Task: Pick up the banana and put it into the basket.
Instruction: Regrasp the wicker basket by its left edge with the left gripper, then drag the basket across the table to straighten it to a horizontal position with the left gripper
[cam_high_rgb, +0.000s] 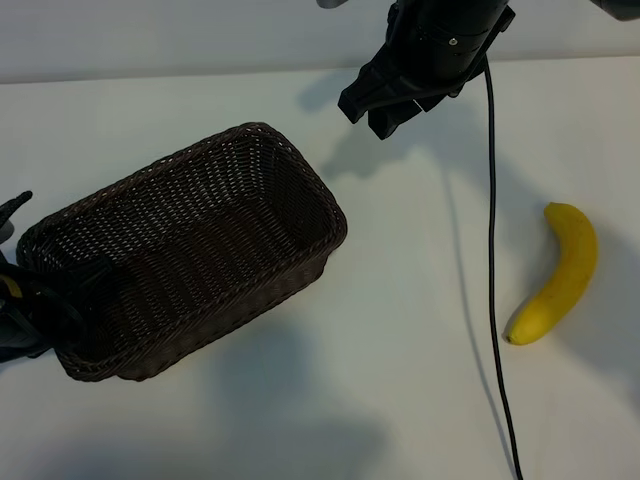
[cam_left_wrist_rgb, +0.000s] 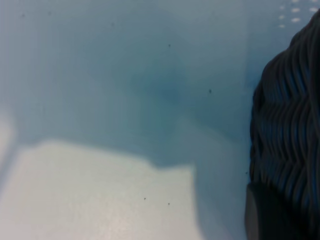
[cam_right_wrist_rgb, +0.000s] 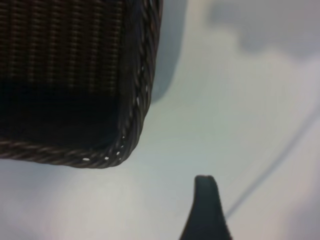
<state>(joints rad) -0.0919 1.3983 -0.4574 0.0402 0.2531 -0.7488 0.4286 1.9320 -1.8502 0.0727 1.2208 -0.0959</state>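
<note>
left pincer (cam_high_rgb: 45, 285) at basket (cam_high_rgb: 290, 150) rim | banana (cam_high_rgb: 560, 275) well apart, open table (cam_high_rgb: 400, 380)

A thin black cable (cam_high_rgb: 492, 250) trailing down across the white table (cam_high_rgb: 400, 380).

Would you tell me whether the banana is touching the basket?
Apart. The exterior view shows bare table between the banana and the basket.

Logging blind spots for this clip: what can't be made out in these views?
- Left gripper: exterior view, cut by the frame edge and behind the basket rim; grip unclear.
- Right gripper: exterior view, seen end-on; one finger in right wrist view.
- Banana: absent from both wrist views.
- Left wrist view: blurred.
</note>
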